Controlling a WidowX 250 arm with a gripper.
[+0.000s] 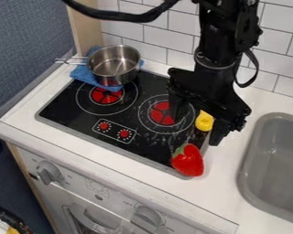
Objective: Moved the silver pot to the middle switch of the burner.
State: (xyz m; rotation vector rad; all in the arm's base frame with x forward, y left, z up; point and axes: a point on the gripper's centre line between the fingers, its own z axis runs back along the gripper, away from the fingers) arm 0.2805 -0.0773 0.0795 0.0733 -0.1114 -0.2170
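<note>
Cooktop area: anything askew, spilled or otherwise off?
A few things. Silver pot sits on a bunched blue cloth at the cooktop's back-left corner, odd for a stove. Red toy with green top lies over the front-right edge; yellow object at the right edge. Pale streaks near the right burner, smudges or glare, can't tell.
</note>
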